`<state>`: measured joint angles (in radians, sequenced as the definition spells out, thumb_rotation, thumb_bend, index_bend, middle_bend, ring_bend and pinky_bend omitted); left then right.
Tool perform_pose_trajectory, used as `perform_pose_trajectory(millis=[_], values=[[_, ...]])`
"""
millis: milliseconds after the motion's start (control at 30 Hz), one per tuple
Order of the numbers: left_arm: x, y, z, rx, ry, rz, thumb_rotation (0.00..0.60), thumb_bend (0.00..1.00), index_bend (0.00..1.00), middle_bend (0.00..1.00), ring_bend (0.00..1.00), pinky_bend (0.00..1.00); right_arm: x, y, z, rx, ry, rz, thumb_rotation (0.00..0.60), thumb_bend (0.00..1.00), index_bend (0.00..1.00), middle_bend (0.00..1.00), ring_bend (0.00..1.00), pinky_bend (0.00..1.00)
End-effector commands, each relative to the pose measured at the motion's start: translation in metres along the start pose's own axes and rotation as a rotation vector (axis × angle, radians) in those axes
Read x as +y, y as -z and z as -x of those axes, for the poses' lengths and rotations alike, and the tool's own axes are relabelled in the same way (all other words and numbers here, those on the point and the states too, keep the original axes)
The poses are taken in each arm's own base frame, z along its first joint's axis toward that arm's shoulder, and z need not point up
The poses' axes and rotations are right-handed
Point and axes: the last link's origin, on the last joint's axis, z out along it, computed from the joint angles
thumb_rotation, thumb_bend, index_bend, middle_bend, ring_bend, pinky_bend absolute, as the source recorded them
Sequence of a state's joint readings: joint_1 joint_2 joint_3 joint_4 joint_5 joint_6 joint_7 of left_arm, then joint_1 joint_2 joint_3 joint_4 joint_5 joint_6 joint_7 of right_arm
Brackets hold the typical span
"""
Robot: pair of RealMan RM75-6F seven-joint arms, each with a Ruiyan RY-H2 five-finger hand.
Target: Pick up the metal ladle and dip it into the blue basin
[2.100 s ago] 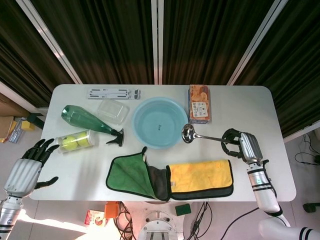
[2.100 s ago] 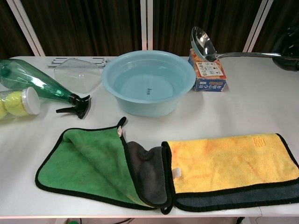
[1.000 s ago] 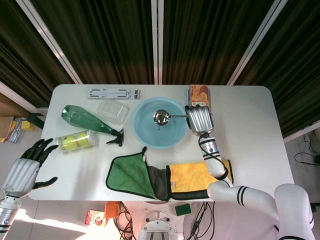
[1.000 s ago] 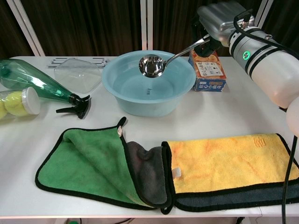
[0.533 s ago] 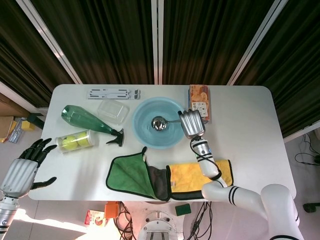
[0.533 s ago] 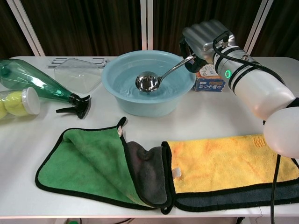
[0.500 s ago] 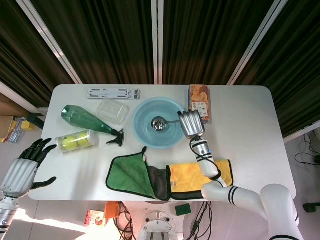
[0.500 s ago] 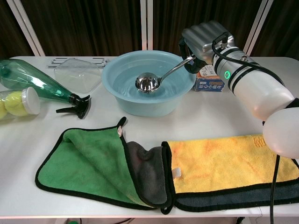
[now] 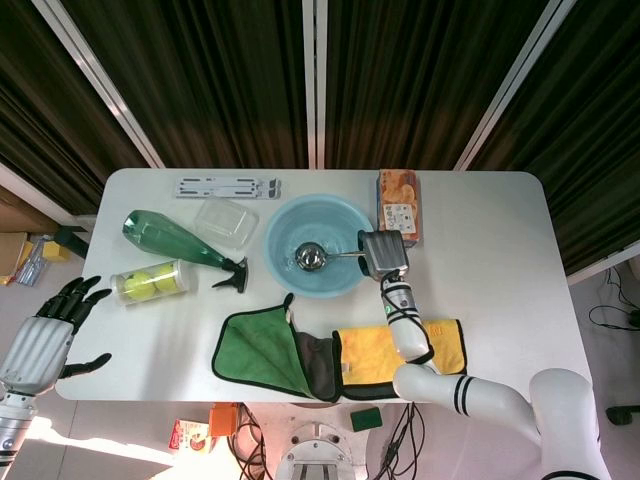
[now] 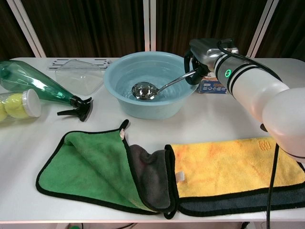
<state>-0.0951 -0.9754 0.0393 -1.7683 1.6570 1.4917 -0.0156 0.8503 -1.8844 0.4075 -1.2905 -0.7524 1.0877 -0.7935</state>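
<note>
Right hand: it sits by the right rim of the basin, with its fingers wrapped tight around the end of the ladle's handle. Seen from above, the hand hangs just over the rim.
Right arm: big and white. It reaches in from the right side and bends down toward the basin.
Ladle: shiny metal. Its bowl is down inside the basin, low near the bottom. The handle slants up to the right, into the hand. From above, the bowl lies a bit left of the middle.
Basin: blue and round, at the back middle of the table. It is roughly half full of water.
Left hand: far off at the left edge of the table. Its dark fingers are spread apart and it holds nothing.
Cloths: a green one and a yellow one lie flat at the front, side by side.
Spray bottle: green, lying on its side, left of the basin.
Box: orange, just right of the basin, behind the hand.
</note>
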Motion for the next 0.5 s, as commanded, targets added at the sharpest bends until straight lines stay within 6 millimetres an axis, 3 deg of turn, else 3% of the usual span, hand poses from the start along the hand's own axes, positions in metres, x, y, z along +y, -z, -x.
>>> perform_pose_trajectory(millis=[33, 500], values=[[-0.001, 0.000, 0.000, 0.000, 0.001, -0.002, 0.600, 0.03, 0.17, 0.05, 0.03, 0.23, -0.005, 0.003, -0.014, -0.109, -0.093, 0.040, 0.600, 0.67, 1.00, 0.62, 0.61, 0.93], [-0.001, -0.002, 0.002, -0.012, 0.004, -0.002, 0.600, 0.03, 0.17, 0.05, 0.03, 0.23, -0.009, 0.009, -0.041, -0.126, -0.143, 0.061, 0.600, 0.68, 1.00, 0.62, 0.61, 0.93]])
